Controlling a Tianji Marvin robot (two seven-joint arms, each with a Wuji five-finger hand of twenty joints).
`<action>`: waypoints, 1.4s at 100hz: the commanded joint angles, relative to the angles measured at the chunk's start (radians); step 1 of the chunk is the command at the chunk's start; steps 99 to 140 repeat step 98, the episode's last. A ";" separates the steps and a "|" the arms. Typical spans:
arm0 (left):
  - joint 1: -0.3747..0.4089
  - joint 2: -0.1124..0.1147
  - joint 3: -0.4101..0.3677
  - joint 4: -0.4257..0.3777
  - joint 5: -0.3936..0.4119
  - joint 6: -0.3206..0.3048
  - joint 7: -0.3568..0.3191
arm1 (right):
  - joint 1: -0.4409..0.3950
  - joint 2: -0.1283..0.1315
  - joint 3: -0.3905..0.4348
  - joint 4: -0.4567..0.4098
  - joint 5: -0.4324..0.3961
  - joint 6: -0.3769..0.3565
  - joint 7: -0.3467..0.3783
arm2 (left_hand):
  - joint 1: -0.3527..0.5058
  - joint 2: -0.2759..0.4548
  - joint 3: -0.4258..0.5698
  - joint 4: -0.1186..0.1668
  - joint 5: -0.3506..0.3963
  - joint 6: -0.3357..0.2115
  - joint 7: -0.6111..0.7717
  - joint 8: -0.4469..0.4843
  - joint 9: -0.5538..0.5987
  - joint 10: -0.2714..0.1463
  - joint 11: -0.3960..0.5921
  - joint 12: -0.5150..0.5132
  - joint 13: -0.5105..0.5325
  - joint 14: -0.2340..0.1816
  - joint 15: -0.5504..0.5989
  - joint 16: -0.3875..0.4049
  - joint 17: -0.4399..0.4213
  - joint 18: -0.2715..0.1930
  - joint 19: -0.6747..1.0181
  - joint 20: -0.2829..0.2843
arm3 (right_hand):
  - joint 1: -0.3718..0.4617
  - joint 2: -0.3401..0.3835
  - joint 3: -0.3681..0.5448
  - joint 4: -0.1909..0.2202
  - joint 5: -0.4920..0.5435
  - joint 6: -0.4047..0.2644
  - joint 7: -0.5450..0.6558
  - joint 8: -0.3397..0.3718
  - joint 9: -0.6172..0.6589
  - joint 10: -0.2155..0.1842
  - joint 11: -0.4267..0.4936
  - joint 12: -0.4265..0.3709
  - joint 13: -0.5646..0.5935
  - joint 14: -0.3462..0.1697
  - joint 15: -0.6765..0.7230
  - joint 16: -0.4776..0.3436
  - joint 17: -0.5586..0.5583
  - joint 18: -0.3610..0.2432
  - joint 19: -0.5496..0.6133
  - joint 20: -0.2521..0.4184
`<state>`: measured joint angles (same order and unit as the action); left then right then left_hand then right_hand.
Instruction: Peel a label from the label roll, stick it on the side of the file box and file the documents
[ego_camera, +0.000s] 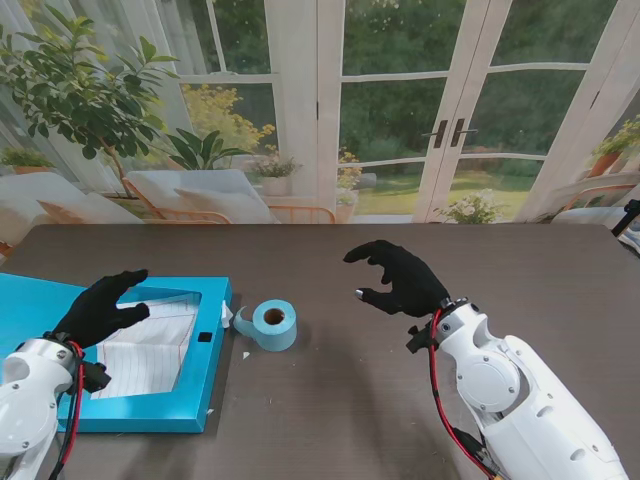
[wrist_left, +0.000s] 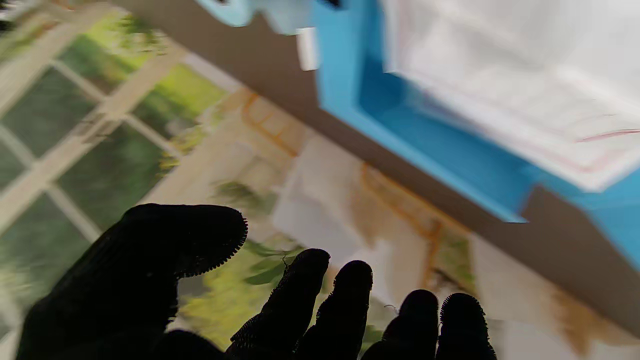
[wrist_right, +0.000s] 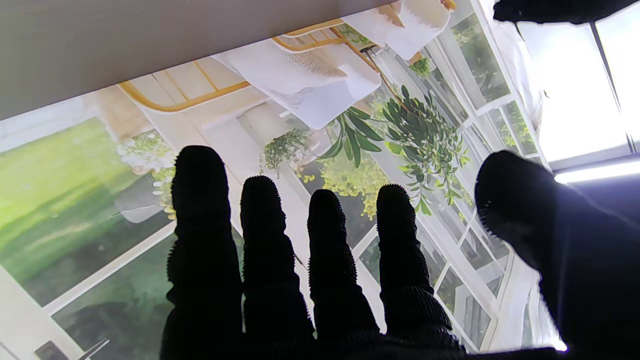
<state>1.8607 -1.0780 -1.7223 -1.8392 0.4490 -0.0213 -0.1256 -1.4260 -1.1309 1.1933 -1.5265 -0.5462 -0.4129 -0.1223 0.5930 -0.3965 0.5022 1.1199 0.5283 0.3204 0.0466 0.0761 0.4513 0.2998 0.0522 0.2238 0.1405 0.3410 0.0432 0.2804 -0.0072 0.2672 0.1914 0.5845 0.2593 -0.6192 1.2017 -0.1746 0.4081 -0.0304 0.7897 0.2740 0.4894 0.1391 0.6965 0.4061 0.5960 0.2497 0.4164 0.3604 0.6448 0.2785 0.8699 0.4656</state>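
Stand view: blue file box (ego_camera: 120, 415) open w/ documents (ego_camera: 150, 345) inside (both hands empty, fingers spread).

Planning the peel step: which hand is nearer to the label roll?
Right. The left hand hovers over the file box, left of the label roll; the right hand is raised closer in on the roll's right.

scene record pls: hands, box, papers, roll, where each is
left hand: open, over the near-left part of the box, holding nothing
right hand: open, fingers curled, above bare table, right of the roll
box: blue, lying flat and open at table's left
papers: lined white sheets inside the box
roll: light blue, on the table just right of the box, loose end toward the box
table: dark wood grain
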 joint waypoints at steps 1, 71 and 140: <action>-0.025 -0.024 0.045 -0.010 -0.028 -0.039 0.002 | -0.012 0.007 0.010 -0.023 -0.005 -0.003 0.022 | -0.015 -0.004 0.002 -0.030 0.023 -0.029 0.008 0.004 0.021 -0.026 0.001 0.011 0.024 0.006 0.011 0.016 0.000 -0.008 -0.021 0.009 | -0.038 0.026 -0.044 0.000 0.025 -0.031 -0.013 0.000 0.007 -0.007 -0.027 -0.012 -0.041 0.000 -0.024 -0.011 -0.500 -0.018 -0.039 0.015; -0.115 -0.068 0.301 0.147 -0.100 -0.371 0.250 | -0.123 0.047 0.124 -0.112 0.054 0.049 0.222 | -0.004 -0.050 0.023 -0.001 0.022 -0.085 -0.005 0.001 -0.002 -0.116 -0.004 -0.006 0.013 -0.041 -0.005 0.008 -0.040 -0.029 -0.058 -0.017 | -0.068 0.131 -0.208 0.031 -0.046 -0.031 -0.076 -0.018 0.001 -0.008 -0.121 -0.016 -0.080 0.010 -0.156 -0.040 -0.501 -0.013 -0.280 0.092; -0.120 -0.066 0.309 0.157 -0.112 -0.368 0.235 | -0.129 0.047 0.124 -0.109 0.054 0.043 0.221 | -0.003 -0.049 0.022 0.001 0.025 -0.081 -0.004 0.001 -0.002 -0.116 0.002 -0.010 0.012 -0.037 -0.005 0.006 -0.041 -0.029 -0.059 -0.022 | -0.065 0.127 -0.197 0.030 -0.050 -0.027 -0.070 -0.018 -0.005 -0.009 -0.116 -0.014 -0.082 0.005 -0.151 -0.038 -0.484 -0.012 -0.326 0.124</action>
